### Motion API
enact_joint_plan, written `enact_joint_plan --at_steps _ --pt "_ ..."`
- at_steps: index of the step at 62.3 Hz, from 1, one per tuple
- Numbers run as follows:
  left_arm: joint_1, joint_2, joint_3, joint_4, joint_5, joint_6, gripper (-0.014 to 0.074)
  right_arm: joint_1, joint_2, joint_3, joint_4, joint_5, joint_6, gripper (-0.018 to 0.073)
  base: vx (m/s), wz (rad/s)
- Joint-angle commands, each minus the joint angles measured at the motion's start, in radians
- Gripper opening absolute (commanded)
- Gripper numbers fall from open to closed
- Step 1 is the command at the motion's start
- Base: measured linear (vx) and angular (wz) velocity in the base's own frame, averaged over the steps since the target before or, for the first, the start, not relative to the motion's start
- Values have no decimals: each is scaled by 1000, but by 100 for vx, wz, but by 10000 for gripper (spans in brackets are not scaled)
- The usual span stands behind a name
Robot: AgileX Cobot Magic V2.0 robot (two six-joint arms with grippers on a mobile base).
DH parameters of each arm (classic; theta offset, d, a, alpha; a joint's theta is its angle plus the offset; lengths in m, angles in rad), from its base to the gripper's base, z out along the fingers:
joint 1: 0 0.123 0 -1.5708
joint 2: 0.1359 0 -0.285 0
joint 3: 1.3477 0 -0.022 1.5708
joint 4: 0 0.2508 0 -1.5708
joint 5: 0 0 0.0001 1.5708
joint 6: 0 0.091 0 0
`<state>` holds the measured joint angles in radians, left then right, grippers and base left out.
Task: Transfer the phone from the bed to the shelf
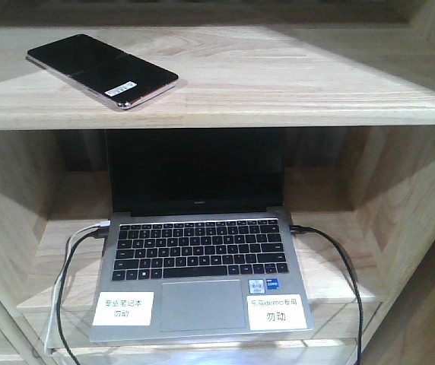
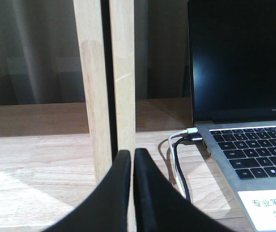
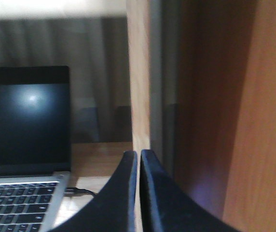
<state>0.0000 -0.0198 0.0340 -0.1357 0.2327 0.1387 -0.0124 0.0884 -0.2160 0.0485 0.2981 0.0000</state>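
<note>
Both black grippers are seen closed and empty: the left gripper [image 2: 132, 153] with fingers pressed together before a pale wooden upright [image 2: 104, 87], the right gripper [image 3: 138, 155] likewise shut. On the light natural-wood shelf [image 1: 278, 84], the flat glossy black phone [image 1: 102, 71] is laid at the left of the upper plank, above an open silver laptop [image 1: 200, 266] with cables [image 1: 339, 266] plugged in.

The shelf [image 1: 293, 84] is made of pale, matt wood with visible grain. The phone [image 1: 102, 71] is faced in glossy black, edged in pinkish metal, with a white paper sticker. The laptop [image 1: 202, 296] is cased in matt silver metal, with paper labels [image 1: 123, 309]. Both grippers [image 2: 132, 159] [image 3: 139, 159] are finished in smooth black plastic.
</note>
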Motion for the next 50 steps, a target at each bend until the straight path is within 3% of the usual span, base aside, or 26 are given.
enact_joint_plan --at_steps 1,21,50 --pt "-4 -6 2 -9 -74 -4 1 -6 -26 33 -13 -135 0 -4 0 0" --pt "-4 -6 2 -9 -74 -4 1 -6 -106 255 -9 -340 23 -4 0 0" --pt "-4 -6 2 -9 -74 -4 1 -6 -106 251 -12 -312 -6 -4 0 0"
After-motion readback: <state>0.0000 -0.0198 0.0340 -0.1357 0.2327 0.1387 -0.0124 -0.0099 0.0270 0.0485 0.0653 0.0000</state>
